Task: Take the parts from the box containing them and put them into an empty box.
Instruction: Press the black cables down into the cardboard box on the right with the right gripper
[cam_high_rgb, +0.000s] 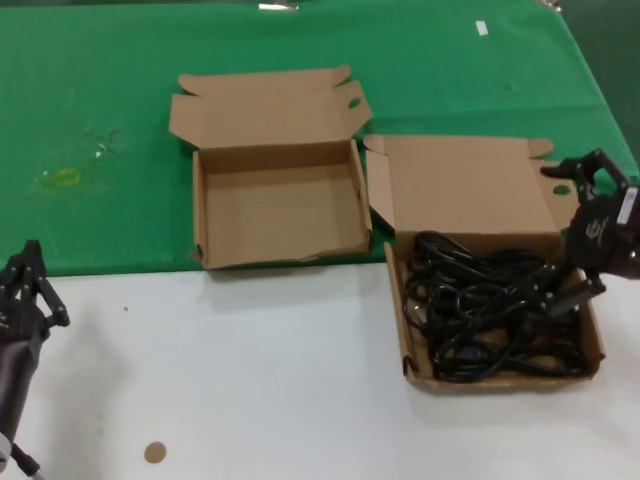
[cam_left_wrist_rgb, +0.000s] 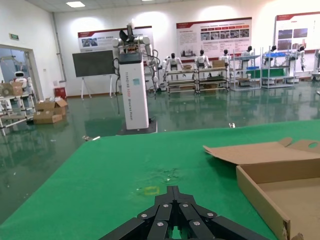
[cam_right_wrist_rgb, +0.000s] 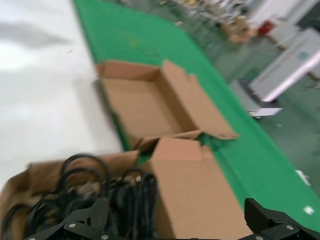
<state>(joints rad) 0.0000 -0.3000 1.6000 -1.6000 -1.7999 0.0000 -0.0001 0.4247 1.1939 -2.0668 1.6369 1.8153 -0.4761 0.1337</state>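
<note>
The box holding the parts (cam_high_rgb: 500, 380) stands at the right, its lid (cam_high_rgb: 470, 185) laid back. A tangle of black cables (cam_high_rgb: 490, 315) fills it, the same cables (cam_right_wrist_rgb: 100, 190) showing in the right wrist view. An empty box (cam_high_rgb: 280, 215) sits open to its left, also visible in the wrist views (cam_right_wrist_rgb: 137, 107) (cam_left_wrist_rgb: 280, 190). My right gripper (cam_high_rgb: 566, 230) hangs wide open over the full box's far right edge, its jaws spanning cables and lid (cam_right_wrist_rgb: 175, 225) with nothing between them. My left gripper (cam_high_rgb: 25, 280) is shut and parked at the near left (cam_left_wrist_rgb: 173, 192).
A green cloth (cam_high_rgb: 100, 100) covers the far half of the table, and the near half is white (cam_high_rgb: 250, 380). A small brown disc (cam_high_rgb: 154, 452) lies near the front edge. A yellowish mark (cam_high_rgb: 65, 178) shows on the cloth at the left.
</note>
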